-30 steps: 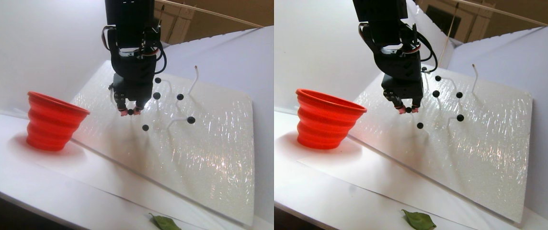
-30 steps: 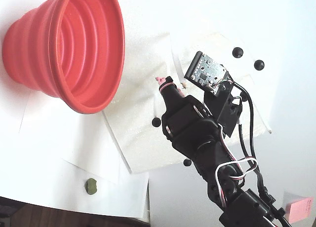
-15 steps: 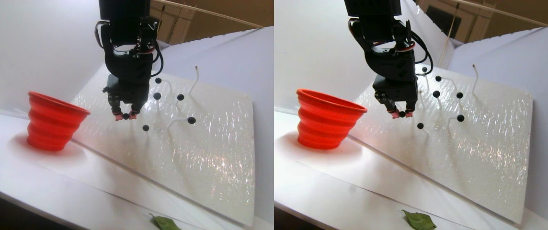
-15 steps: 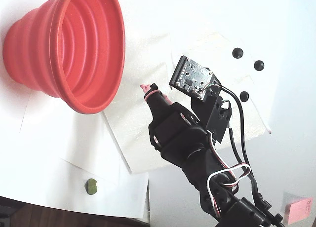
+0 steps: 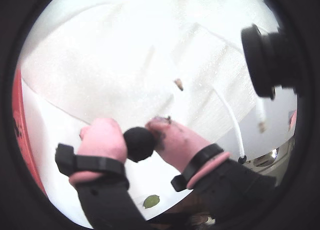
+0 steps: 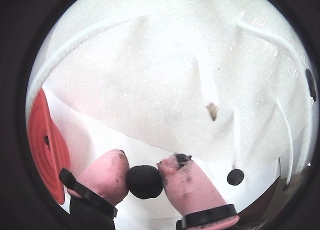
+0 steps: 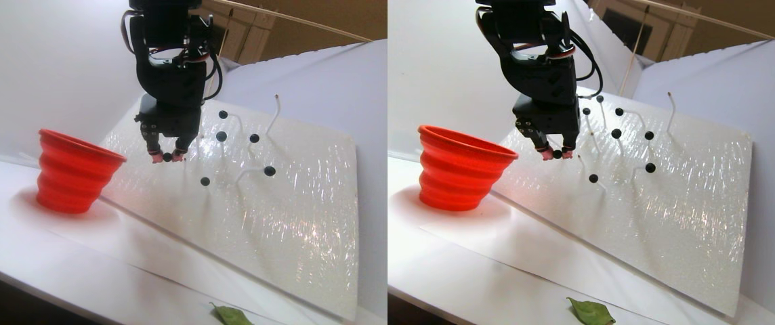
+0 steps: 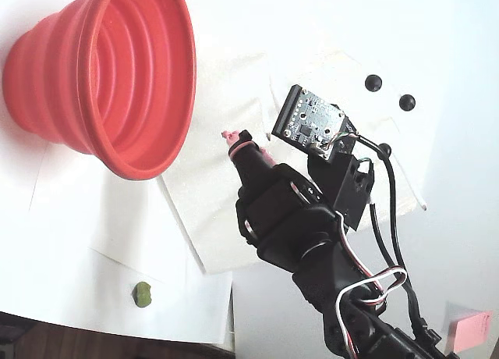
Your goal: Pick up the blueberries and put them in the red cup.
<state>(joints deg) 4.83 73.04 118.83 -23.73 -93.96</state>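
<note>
Currently my end effector [image 5: 139, 142] is pinched narrow on one blueberry [image 5: 139, 144], squeezed between the two pink fingertips [image 5: 102, 140]. Both wrist views show the berry sitting at the very tips, so the grip is shallow; I judge it could roll out if I jerk.

In the stereo pair view I'm hanging over the tilted white foam board [image 7: 279, 203], off its surface, with the red cup [image 7: 72, 172] at mid left on the tabletop [image 7: 22, 244]. The cup stands upright, mouth wide open, near the board's lower left edge, which makes for a short carry.

The other blueberries [image 7: 221, 136] sit on thin white stalks poking out of the board, apart from each other, which leaves room for my fingers.

Next, I judge: swing left over the rim, then release.
</note>
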